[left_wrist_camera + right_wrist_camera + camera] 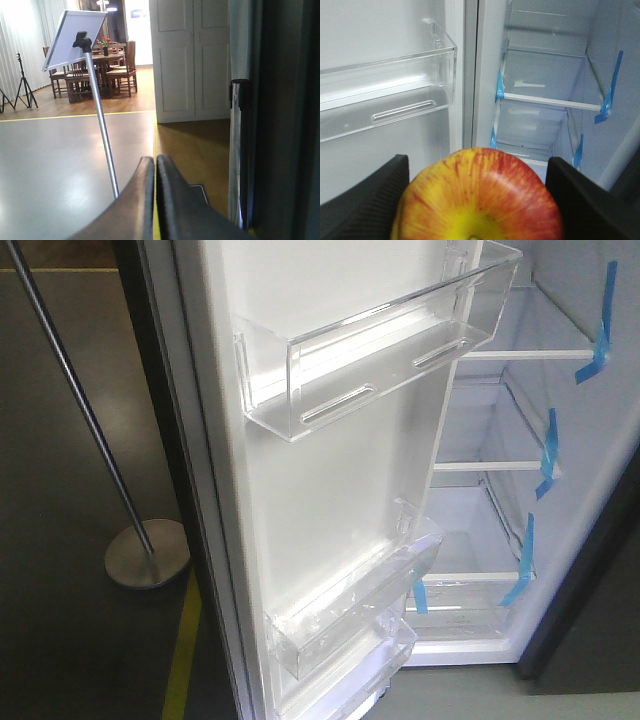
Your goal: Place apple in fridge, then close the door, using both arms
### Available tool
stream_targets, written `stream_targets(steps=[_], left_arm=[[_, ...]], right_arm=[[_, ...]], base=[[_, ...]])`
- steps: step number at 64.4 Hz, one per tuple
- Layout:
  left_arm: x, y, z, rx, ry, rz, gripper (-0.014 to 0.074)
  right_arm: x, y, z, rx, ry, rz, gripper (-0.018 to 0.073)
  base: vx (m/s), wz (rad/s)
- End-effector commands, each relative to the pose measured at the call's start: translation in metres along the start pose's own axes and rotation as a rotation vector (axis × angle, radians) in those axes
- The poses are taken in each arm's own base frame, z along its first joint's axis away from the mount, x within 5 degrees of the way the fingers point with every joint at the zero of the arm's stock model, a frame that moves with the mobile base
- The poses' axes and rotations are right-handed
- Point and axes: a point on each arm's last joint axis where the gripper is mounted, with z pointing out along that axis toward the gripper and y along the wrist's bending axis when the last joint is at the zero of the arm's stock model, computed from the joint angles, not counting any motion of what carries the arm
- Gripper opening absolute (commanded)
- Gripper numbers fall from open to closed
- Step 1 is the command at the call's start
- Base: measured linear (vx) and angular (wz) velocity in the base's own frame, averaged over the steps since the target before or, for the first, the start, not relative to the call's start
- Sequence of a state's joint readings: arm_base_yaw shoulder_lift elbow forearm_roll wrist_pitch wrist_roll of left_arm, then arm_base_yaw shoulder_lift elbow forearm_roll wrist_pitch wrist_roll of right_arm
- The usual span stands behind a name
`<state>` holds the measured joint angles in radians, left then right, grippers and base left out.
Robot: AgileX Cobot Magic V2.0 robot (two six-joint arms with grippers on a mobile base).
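The apple (480, 200), red with yellow patches, fills the bottom of the right wrist view, held between the two black fingers (365, 200) of my right gripper (477, 197). It faces the open fridge (545, 100), whose white shelves carry blue tape strips (612, 90). The door (330, 490) stands open at the left, white inside with clear plastic bins (370, 350). My left gripper (155, 165) is shut and empty, beside the door's dark outer edge and its chrome handle (237, 150). Neither gripper shows in the front view.
A metal stand with a round base (147, 553) stands on the grey floor left of the door; its pole and white board (75, 37) show in the left wrist view. A yellow floor line (183, 650) runs by the door.
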<state>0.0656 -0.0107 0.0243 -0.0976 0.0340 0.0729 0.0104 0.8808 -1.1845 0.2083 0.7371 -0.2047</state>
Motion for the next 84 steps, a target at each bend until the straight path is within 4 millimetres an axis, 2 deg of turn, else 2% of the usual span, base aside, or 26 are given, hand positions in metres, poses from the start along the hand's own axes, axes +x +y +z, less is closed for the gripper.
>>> stream_targets(steps=[1,22,34,43,46,55,64,70,79,84], left_arm=[[-0.014,0.0,-0.002,0.002,-0.109,-0.017,-0.0006],[-0.014,0.0,-0.002,0.002,-0.109,-0.017,-0.0006],[-0.014,0.0,-0.002,0.002,-0.109,-0.017,-0.0006],[-0.014,0.0,-0.002,0.002,-0.109,-0.017,-0.0006],[-0.014,0.0,-0.002,0.002,-0.109,-0.017,-0.0006],[-0.014,0.0,-0.002,0.002,-0.109,-0.017,-0.0006],[-0.014,0.0,-0.002,0.002,-0.109,-0.017,-0.0006],[-0.014,0.0,-0.002,0.002,-0.109,-0.017,-0.0006],[-0.014,0.0,-0.002,0.002,-0.109,-0.017,-0.0006],[-0.014,0.0,-0.002,0.002,-0.109,-0.017,-0.0006]], right_arm=[[-0.014,-0.001,-0.007,0.014,-0.112,-0.004,0.0098],[-0.014,0.0,-0.007,0.002,-0.116,0.011,0.0098],[-0.021,0.0,-0.007,0.004,-0.185,0.019,0.0098],[-0.045,0.003,-0.006,-0.039,-0.285,-0.018,0.0098],[-0.061,0.007,-0.009,-0.09,-0.326,-0.02,0.0098],[-0.103,0.02,0.001,-0.269,-0.403,-0.077,0.0098],[-0.134,0.028,0.036,-0.454,-0.434,-0.126,0.0098],[-0.142,0.03,0.069,-0.541,-0.413,-0.134,0.0099],[-0.139,0.026,0.123,-0.604,-0.328,-0.129,0.0105],[-0.134,0.027,0.144,-0.636,-0.287,-0.134,0.0113]], base=[[0.0,0.0],[0.0,0.0],[0.0,0.0],[0.0,0.0],[0.0,0.0],[0.0,0.0],[0.0,0.0],[0.0,0.0],[0.0,0.0],[0.0,0.0]])
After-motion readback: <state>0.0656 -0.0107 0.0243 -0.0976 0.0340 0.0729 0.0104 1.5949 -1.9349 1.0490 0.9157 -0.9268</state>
